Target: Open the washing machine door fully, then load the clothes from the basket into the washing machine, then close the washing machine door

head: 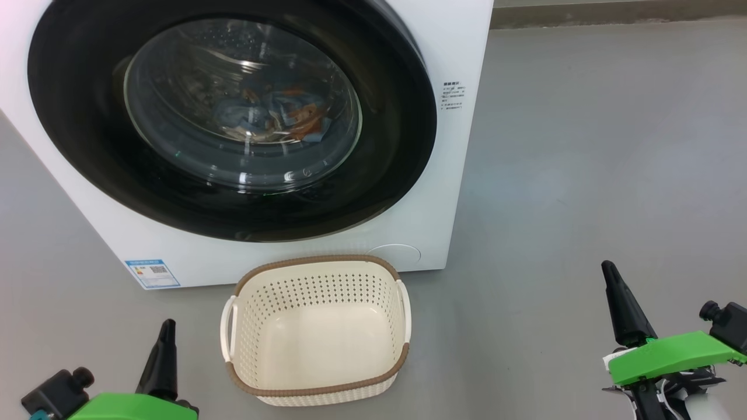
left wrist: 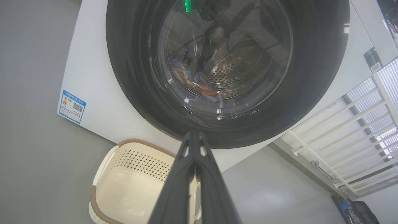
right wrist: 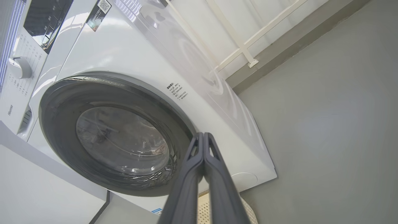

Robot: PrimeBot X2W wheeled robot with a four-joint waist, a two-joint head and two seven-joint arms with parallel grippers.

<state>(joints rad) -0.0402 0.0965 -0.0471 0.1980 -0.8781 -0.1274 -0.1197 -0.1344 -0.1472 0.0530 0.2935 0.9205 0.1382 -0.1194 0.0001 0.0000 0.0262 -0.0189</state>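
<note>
Hovering above the floor (head: pixel 583 146), we hold our left gripper (head: pixel 168 325) and right gripper (head: pixel 608 268) fully clenched, grasping nothing, either side of the basket (head: pixel 318 258).

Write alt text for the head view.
A white washing machine with its round black door shut, blue and orange clothes visible through the glass. An empty cream basket sits on the grey floor before it, with the left gripper and right gripper, both shut, low at the picture's corners.
</note>
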